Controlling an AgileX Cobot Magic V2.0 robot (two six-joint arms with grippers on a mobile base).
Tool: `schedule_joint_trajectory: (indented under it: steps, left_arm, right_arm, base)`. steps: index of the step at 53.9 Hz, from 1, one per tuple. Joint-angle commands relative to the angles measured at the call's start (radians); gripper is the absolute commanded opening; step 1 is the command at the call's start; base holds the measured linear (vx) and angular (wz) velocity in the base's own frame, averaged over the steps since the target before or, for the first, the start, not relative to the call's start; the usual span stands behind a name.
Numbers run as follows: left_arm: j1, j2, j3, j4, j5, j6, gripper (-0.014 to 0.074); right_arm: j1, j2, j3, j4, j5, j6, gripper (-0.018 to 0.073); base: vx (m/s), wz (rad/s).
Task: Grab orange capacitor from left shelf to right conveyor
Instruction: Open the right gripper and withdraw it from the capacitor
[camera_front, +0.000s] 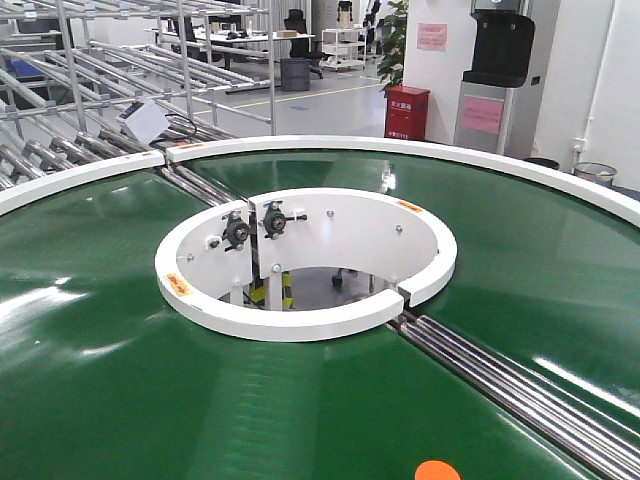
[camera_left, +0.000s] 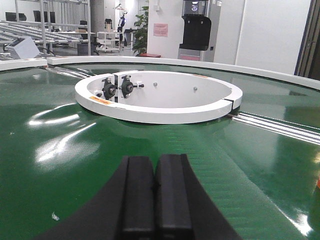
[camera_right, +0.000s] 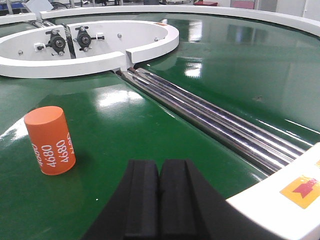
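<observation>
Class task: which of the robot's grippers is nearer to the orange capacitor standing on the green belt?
Right. The right gripper sits just beside the orange capacitor; the left gripper sees only an orange sliver at its frame edge.

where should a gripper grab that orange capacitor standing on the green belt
Grip the orange capacitor around its smooth round side, near mid-height, approaching level from the near side. It stands upright on the right conveyor, clear of the steel rollers.

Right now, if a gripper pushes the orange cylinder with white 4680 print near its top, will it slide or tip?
The orange cylinder with white 4680 print looks taller than wide, so a high push would probably tip it. Once down, its round side would likely roll on the glossy dark-green belt. Its smooth wall may be slippery to grip.
</observation>
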Motion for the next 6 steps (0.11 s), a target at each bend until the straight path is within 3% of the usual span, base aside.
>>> schedule_joint_trajectory:
  steps: [1,6]
  left_arm:
    - [-0.007,-0.005,-0.03,-0.005,-0.078,-0.006,-0.0006]
    - [-0.007,-0.005,-0.03,-0.005,-0.078,-0.006,-0.0006]
  right_arm:
    - [-0.006,-0.008,0.01,0.0,-0.079,-0.007,-0.0012]
    - [-0.006,-0.008,0.01,0.0,-0.079,-0.007,-0.0012]
  base:
    - [0.0,0.0]
    - [0.0,0.0]
